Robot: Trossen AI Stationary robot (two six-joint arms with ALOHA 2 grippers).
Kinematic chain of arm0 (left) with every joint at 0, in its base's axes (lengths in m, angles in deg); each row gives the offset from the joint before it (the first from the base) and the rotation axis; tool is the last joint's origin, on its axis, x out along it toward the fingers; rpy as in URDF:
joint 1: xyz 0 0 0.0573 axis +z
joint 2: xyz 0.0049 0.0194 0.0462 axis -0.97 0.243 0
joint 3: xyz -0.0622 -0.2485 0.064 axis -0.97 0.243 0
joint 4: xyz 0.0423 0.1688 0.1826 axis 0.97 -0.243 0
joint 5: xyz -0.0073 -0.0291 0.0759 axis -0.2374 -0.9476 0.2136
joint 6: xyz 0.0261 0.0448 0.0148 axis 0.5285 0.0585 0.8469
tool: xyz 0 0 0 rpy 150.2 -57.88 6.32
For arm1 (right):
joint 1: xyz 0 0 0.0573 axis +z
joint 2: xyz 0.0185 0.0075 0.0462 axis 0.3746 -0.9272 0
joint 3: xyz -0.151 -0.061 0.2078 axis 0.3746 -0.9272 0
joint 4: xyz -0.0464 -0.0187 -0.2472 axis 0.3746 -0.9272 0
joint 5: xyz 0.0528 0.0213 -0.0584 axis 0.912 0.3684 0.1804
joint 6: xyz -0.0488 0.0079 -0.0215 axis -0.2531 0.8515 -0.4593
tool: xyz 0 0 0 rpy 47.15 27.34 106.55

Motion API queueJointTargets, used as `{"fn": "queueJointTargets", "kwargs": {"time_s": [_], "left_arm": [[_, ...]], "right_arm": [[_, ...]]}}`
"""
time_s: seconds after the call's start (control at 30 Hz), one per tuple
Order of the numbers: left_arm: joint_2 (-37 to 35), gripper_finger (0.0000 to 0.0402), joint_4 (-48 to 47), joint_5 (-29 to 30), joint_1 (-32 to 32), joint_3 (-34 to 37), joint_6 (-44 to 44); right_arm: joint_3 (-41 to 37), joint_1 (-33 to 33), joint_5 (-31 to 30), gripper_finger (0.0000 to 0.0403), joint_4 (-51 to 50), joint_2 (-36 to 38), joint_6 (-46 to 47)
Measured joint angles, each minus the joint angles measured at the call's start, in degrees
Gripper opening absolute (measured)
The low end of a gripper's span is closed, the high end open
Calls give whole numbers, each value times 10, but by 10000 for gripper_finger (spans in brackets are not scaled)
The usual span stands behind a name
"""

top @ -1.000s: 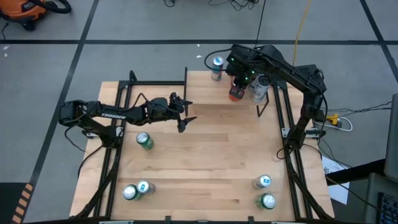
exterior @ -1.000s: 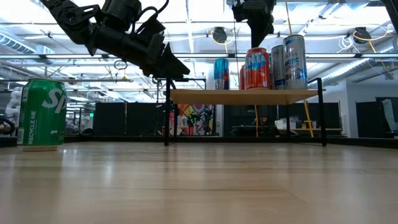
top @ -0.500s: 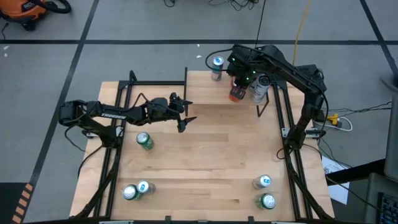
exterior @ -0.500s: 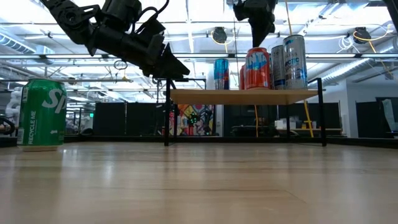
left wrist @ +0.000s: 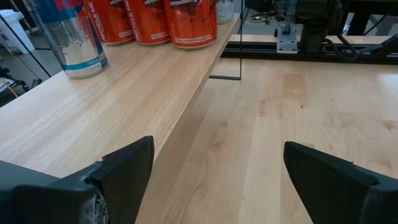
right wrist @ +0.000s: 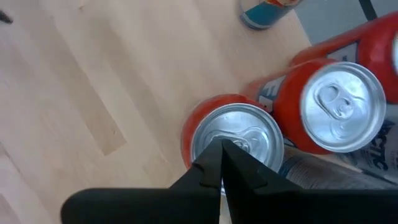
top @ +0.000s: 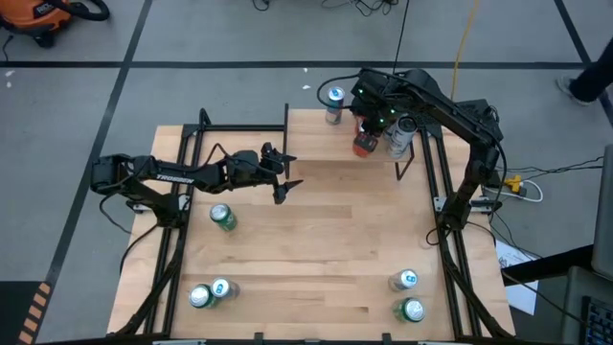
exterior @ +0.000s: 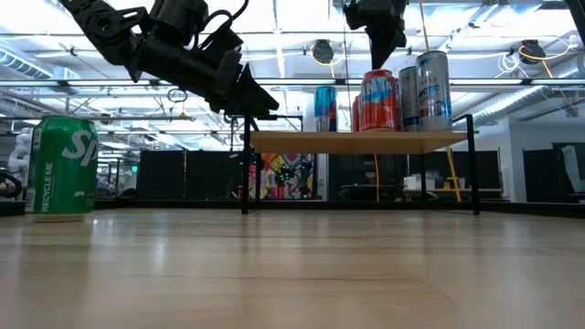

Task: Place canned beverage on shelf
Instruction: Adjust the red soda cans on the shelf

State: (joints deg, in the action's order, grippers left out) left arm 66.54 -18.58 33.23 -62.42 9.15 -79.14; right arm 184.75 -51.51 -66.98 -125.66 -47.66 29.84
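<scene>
The shelf (exterior: 361, 140) stands at the table's far right on thin black legs and also shows in the high view (top: 326, 144). On it stand red cans (exterior: 377, 100), a blue can (exterior: 325, 108) and tall silver cans (exterior: 433, 90). My right gripper (right wrist: 221, 155) is shut, pointing down just above the top of the nearest red can (right wrist: 236, 140); it also shows in the low view (exterior: 382, 55). My left gripper (top: 290, 172) is open and empty, held above the table beside the shelf's left end (left wrist: 112, 93). My right gripper stands with its shut fingertips over the red can's lid (right wrist: 245, 134), coming from above. I cannot tell whether it touches the lid. The can stands upright on the shelf.
Cans stand on the table: a green one at the left middle (top: 222, 218), a green and a silver one at the near left (top: 199, 297), a green and a silver one at the near right (top: 412, 310). Black frame rails (top: 244, 126) run along the far left and both sides. A person's shoe (top: 589, 86) shows on the floor at the far right.
</scene>
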Motion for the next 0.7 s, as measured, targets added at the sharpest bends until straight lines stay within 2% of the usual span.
{"fn": "queueJointTargets", "kwargs": {"time_s": [0.2, 0.27, 0.4, 0.5, 0.57, 0.7], "left_arm": [[0, 358, 0, 0, 0, 0, 0], [0, 358, 0, 0, 0, 0, 0], [0, 358, 0, 0, 0, 0, 0], [0, 358, 7, 3, 0, 0, 1], [0, 358, 12, 3, 0, 0, 1], [0, 358, 13, 3, 0, 0, 0]], "right_arm": [[0, 0, -112, 0, 8, 11, 115], [0, 0, -96, 0, 10, 25, 130], [0, 6, -16, 0, 21, 56, 142], [1, 12, -9, 0, 19, 59, 154], [1, 17, 21, 0, 19, 51, 156], [0, 38, 33, 0, 85, 47, 152]]}}
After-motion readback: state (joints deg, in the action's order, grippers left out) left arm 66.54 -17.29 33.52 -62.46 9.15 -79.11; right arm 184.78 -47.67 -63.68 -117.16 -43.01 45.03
